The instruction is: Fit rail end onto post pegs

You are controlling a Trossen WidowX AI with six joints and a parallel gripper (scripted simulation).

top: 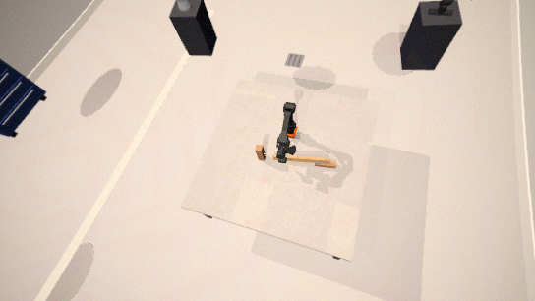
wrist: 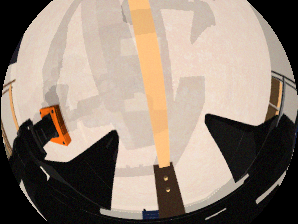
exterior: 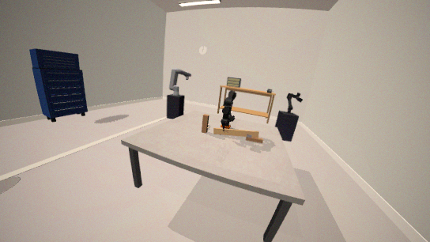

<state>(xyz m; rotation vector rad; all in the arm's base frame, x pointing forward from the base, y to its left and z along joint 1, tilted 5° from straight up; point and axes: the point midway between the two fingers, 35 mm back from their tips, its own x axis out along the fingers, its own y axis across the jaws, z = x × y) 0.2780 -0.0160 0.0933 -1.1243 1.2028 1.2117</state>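
The long wooden rail (top: 310,159) (exterior: 237,133) (wrist: 143,50) lies on the table with its far end at the low footboard block (top: 330,164) (exterior: 254,139). Its near end is down, close to the short wooden post (top: 259,152) (exterior: 205,123) but apart from it. In the wrist view the post's dark face (wrist: 168,191) shows two pegs. I cannot make out the holes. My gripper (top: 281,159) (exterior: 224,128) (wrist: 162,125) is open. It hangs just over the rail near its near end, with one finger on each side and nothing held.
The arm's orange base (top: 293,132) (wrist: 53,125) stands behind the rail on the pale table (top: 295,221) (exterior: 221,162). Two black pedestals (top: 194,27) (top: 430,34), a wooden shelf (exterior: 245,100) and a blue cabinet (exterior: 59,83) stand off the table.
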